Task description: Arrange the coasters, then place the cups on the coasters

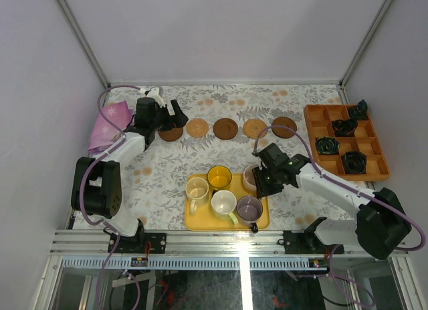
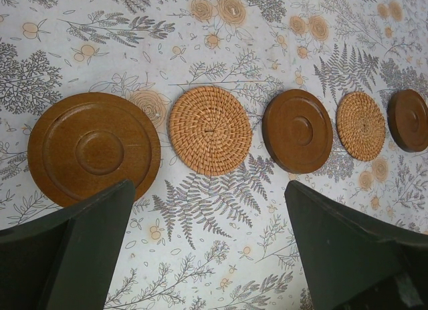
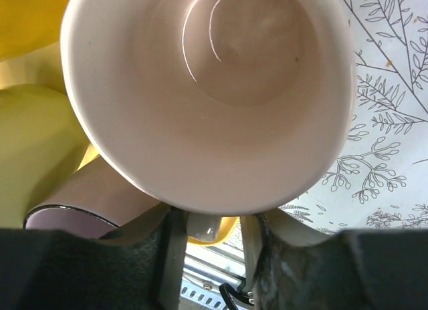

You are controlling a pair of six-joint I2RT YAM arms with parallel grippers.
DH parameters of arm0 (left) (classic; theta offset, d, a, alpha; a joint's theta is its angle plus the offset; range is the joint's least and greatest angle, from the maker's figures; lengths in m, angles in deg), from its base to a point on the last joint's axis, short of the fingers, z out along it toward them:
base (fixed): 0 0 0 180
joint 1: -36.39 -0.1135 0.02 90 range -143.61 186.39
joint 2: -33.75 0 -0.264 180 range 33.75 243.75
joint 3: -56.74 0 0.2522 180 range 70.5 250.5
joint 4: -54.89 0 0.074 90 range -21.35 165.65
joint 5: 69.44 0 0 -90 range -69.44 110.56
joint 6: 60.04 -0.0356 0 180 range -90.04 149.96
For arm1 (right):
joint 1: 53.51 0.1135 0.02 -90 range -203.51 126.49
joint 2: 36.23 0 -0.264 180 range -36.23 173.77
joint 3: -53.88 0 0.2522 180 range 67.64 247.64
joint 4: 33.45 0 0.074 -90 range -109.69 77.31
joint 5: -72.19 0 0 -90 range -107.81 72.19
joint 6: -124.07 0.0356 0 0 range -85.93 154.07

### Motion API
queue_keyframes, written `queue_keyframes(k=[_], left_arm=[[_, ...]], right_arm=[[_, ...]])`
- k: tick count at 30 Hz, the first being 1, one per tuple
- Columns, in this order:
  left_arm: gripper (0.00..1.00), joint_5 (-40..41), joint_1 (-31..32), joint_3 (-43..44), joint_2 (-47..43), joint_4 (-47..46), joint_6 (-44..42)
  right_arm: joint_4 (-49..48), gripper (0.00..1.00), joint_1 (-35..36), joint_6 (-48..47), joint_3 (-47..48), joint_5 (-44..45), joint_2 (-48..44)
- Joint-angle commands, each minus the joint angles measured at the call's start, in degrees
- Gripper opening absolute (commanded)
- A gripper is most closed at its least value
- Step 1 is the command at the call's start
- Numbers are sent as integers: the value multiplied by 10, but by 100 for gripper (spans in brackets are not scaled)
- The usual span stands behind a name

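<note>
Five coasters lie in a row at the back: dark (image 1: 171, 133) (image 2: 93, 148), woven tan (image 1: 196, 127) (image 2: 210, 130), dark (image 1: 225, 127) (image 2: 297, 130), woven tan (image 1: 255, 128) (image 2: 361, 125), dark (image 1: 285, 127) (image 2: 408, 120). My left gripper (image 1: 167, 119) (image 2: 207, 243) hovers open by the leftmost coaster, holding nothing. The yellow (image 1: 219, 177), cream (image 1: 196, 188), pale (image 1: 224, 203), purple-grey (image 1: 249, 207) (image 3: 87, 203) and pink (image 1: 251, 176) (image 3: 207, 89) cups stand on the yellow tray (image 1: 194, 223). My right gripper (image 1: 262, 178) (image 3: 214, 256) straddles the pink cup's handle, jaws narrow, with a gap on the right side.
An orange compartment tray (image 1: 374, 166) with black objects (image 1: 353, 162) sits at the right. A pink-purple cloth (image 1: 110, 123) lies at the back left beside my left arm. White walls enclose the table on three sides.
</note>
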Motion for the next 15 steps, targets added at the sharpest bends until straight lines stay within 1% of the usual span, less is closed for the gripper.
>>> queue_keyframes(k=[1, 2, 3, 4, 5, 11, 15], left_arm=[[95, 8, 1, 2, -19, -12, -2], [95, 8, 2, 2, -18, -11, -2], [95, 8, 2, 2, -17, -11, -2], [95, 8, 2, 3, -17, -11, -1], [95, 9, 2, 3, -15, -12, 0], [96, 7, 1, 6, -14, -13, 1], [95, 10, 2, 10, -14, -13, -1]], right_arm=[[-31, 30, 1, -3, 9, 10, 10], [-31, 22, 2, -4, 7, 8, 9], [-31, 9, 2, -4, 6, 7, 8], [-31, 2, 2, -3, 5, 9, 6], [-31, 0, 2, -4, 4, 11, 4], [-27, 0, 3, -17, 10, 24, -2], [-20, 0, 4, -29, 31, 60, -25]])
